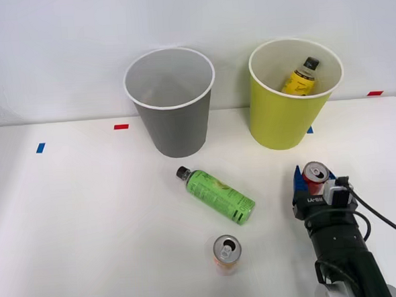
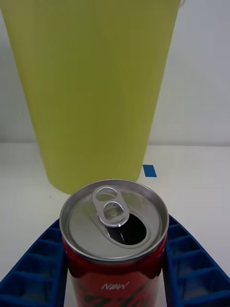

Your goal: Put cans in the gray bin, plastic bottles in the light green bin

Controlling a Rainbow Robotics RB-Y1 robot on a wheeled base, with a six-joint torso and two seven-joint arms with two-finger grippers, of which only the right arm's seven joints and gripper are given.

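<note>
My claw (image 1: pixel 312 182) is closing around the red can (image 1: pixel 315 176) near the table's right edge; opened, thin-walled, probably light, so I'll squeeze gently.

Reaching in from lower right of the front view, black right arm (image 1: pixel 338 241); blue ribbed gripper (image 1: pixel 313 182) closing on something.

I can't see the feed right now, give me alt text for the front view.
The right pincer has its blue fingers on either side of the upright red can, before the light green bin holding the yellow bottle. The gray bin, green bottle and orange can are further left.
</note>
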